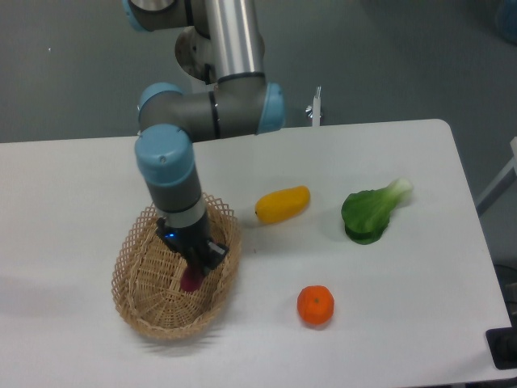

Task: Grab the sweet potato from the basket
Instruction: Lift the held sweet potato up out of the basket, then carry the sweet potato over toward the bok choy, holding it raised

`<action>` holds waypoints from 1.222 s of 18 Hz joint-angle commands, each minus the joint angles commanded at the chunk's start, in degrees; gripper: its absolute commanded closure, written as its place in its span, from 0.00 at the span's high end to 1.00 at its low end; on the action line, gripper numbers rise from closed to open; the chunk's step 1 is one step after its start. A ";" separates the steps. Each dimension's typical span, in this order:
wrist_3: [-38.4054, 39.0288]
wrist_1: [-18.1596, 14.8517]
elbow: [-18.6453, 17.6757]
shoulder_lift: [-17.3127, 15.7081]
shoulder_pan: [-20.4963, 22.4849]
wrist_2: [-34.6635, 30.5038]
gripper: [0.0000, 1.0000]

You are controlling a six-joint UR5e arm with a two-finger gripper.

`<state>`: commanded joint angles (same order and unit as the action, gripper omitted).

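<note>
Single fixed view of the tabletop [97, 170]. Nearest the viewer, below and to the right of the tool, a round orange fruit [315, 305] rests on the white surface. The basket [141, 311], an oval of tan wicker with an open lattice rim, lies directly under the tool [195, 271]. The tool reaches down into the basket's hollow, its dark fingers at the sweet potato [191, 282], of which only a short magenta-purple patch shows below the fingers. The fingers appear pressed against the root, pinching it, though the wrist hides much of the contact and whether the root is clear of the basket floor cannot be told. To the right of the tool and slightly farther back, outside the basket, lies a plump yellow fruit [283, 204]. Farther right again, well apart from the tool, lies a leafy green vegetable [371, 213] with a pale stalk end. Above the tool rises the arm [174, 174], its grey links joined by blue-capped joints.
</note>
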<state>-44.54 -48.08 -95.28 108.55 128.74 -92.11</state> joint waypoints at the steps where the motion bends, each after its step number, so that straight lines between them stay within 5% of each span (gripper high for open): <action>1: -2.19 0.09 0.27 -0.35 1.32 0.26 0.27; 5: -9.93 -0.44 0.18 -2.81 8.52 1.31 0.27; 14: -29.70 -9.66 0.27 -7.21 22.42 4.31 0.27; 22: -32.54 -10.37 0.36 -7.65 24.36 4.04 0.27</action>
<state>-77.08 -58.45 -94.92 100.90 153.11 -88.07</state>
